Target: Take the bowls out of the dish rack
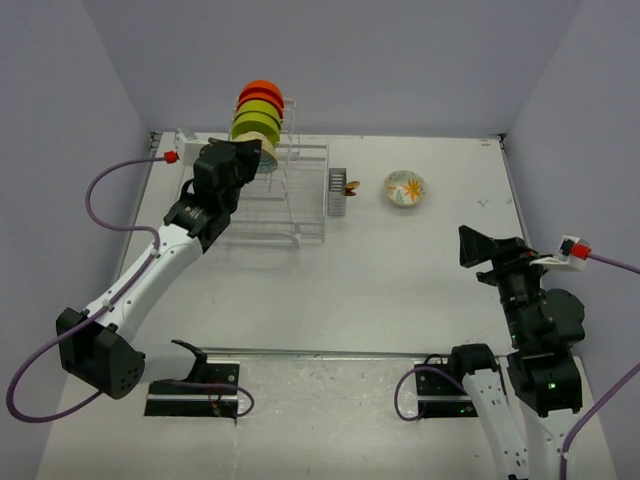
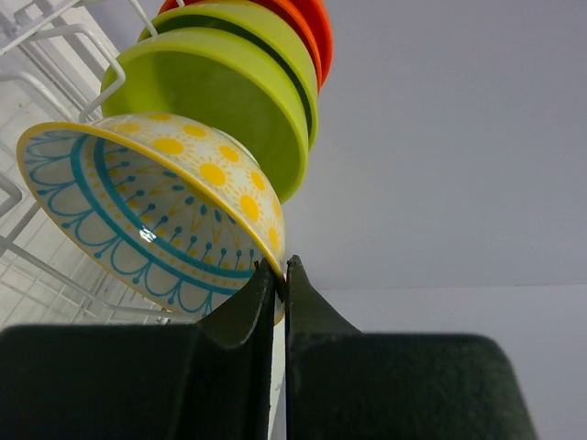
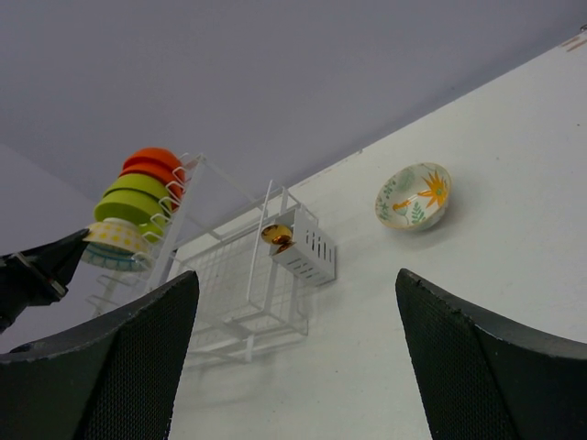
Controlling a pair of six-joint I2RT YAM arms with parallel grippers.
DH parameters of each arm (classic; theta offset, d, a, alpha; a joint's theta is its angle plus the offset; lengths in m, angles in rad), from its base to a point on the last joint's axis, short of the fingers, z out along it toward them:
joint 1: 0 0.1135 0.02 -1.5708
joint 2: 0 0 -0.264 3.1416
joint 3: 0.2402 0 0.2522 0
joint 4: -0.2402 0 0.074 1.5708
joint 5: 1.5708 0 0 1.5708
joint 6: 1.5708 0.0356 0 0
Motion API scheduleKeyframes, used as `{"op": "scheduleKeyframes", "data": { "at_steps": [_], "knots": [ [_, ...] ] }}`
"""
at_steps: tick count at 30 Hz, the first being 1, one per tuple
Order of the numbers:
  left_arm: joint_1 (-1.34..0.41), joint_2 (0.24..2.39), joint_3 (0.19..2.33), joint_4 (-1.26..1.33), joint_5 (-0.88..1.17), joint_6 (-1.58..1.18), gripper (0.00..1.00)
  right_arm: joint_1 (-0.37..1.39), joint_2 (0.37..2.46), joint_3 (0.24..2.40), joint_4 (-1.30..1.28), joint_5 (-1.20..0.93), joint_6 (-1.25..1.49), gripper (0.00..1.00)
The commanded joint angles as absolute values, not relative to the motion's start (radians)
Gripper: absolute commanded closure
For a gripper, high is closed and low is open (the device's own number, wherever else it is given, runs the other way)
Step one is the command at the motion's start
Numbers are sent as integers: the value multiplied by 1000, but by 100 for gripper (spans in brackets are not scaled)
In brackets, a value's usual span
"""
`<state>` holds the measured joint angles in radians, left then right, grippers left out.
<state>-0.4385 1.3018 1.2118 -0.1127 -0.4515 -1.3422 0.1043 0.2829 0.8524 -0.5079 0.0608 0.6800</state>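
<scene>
The white wire dish rack (image 1: 290, 205) stands at the back left, with several bowls on edge in its upright tier: orange ones (image 1: 262, 93) farthest, lime-green ones (image 1: 256, 118), and nearest a pale bowl with yellow suns and teal lines (image 2: 156, 202). My left gripper (image 2: 282, 270) is shut on this patterned bowl's yellow rim, which is pinched between the fingertips. Behind it sit the lime-green bowls (image 2: 229, 101) and the orange bowls (image 2: 312, 32). Another pale bowl with an orange flower inside (image 1: 405, 187) rests upright on the table, right of the rack. My right gripper (image 3: 295, 280) hangs open at the near right, holding nothing.
A small grey cutlery basket (image 1: 337, 192) hangs on the rack's right end with a golden-brown object (image 3: 278, 236) in it. The enclosure's walls rise close behind the rack. A raised white strip (image 1: 330, 352) runs along the near side, between the arm bases.
</scene>
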Motion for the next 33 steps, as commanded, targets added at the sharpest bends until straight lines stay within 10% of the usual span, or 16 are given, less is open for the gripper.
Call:
{"op": "scheduleKeyframes", "data": {
  "at_steps": [1, 21, 33],
  "knots": [
    [-419, 1264, 1142, -23, -440, -1313, 100, 103, 267, 899, -509, 69, 655, 12],
    [-472, 1071, 1086, 282, -113, -1034, 100, 104, 319, 925, -492, 40, 629, 10],
    [-873, 1449, 1387, -81, 208, -272, 100, 104, 649, 1206, -690, -72, 497, 1]
  ]
}}
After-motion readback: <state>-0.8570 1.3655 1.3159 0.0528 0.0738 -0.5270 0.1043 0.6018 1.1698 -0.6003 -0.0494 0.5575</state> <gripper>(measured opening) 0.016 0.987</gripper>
